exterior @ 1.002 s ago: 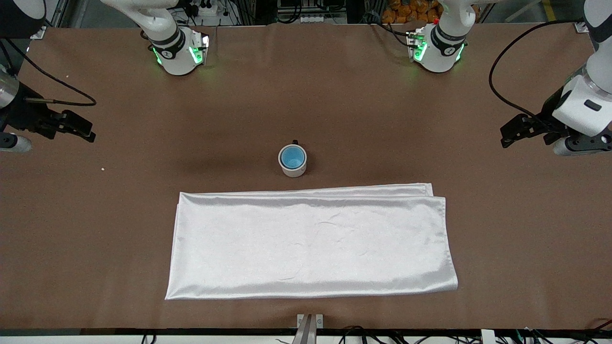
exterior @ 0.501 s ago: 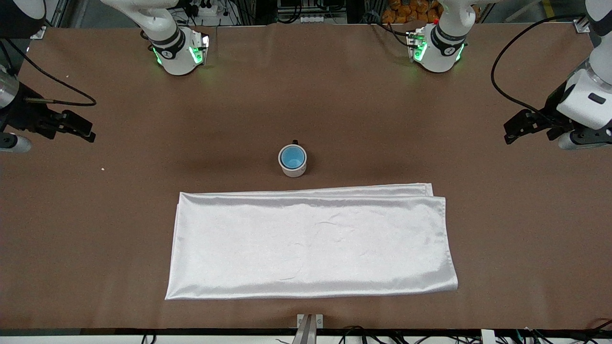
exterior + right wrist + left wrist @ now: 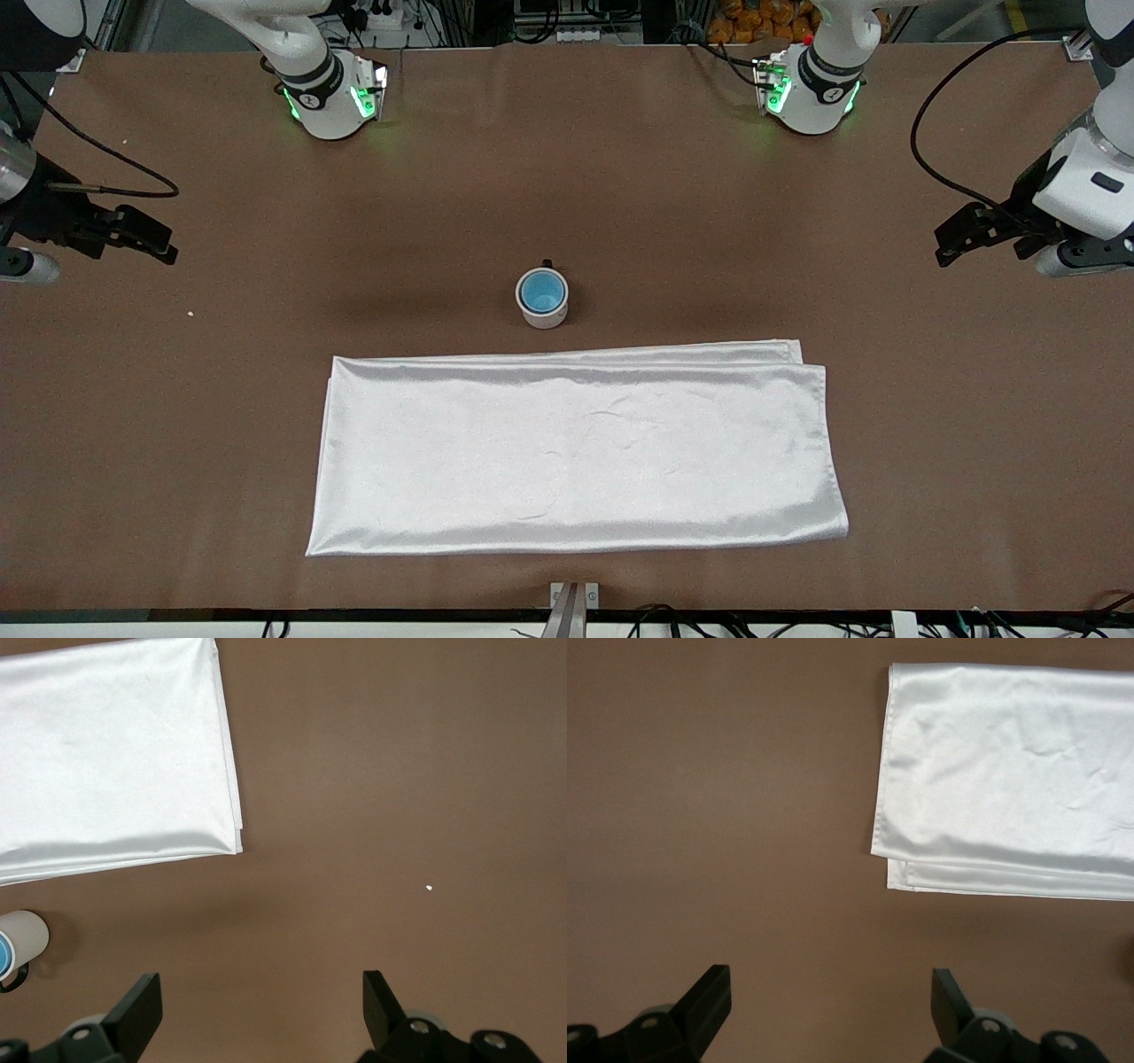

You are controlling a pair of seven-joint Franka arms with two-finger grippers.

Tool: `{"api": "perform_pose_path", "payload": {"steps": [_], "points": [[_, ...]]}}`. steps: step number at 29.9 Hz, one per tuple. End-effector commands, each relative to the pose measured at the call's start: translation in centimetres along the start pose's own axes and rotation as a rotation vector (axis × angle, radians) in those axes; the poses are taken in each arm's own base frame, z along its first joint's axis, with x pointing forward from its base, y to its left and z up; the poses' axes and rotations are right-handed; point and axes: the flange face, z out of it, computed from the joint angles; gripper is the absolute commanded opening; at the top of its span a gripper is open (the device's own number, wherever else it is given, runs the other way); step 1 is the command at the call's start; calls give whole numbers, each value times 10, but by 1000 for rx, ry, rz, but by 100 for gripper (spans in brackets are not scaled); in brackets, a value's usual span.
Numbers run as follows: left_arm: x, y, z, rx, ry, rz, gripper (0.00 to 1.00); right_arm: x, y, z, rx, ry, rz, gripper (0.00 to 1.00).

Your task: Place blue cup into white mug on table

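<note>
The blue cup (image 3: 541, 291) sits upright inside the white mug (image 3: 543, 317), which stands on the brown table (image 3: 620, 195) near its middle, its black handle toward the robots' bases. The mug also shows at the edge of the right wrist view (image 3: 24, 935), with a sliver of blue beside it. My left gripper (image 3: 941, 248) is open and empty over the bare table at the left arm's end, also seen in its wrist view (image 3: 830, 997). My right gripper (image 3: 170, 246) is open and empty over the table at the right arm's end, also in its wrist view (image 3: 261, 1001).
A folded white satin cloth (image 3: 576, 447) lies flat, nearer to the front camera than the mug; it also shows in the left wrist view (image 3: 1010, 771) and the right wrist view (image 3: 115, 753). A tiny white speck (image 3: 190, 313) lies on the table near the right gripper.
The left arm has drawn slightly toward its end of the table, then come to rest. The right arm, cup and mug have not moved.
</note>
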Motion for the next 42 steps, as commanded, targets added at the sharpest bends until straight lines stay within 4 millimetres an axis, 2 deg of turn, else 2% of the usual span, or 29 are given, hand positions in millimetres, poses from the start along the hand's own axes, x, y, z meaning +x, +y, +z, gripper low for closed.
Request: {"api": "perform_pose_path", "payload": {"steps": [1,42], "points": [[-7,0,-3,-42,2,14,100,2,-2,-3,-11,-2,10,100],[-8,0,-2,-51,-12,68,100,4,-1,2,-10,-13,11,100]]}}
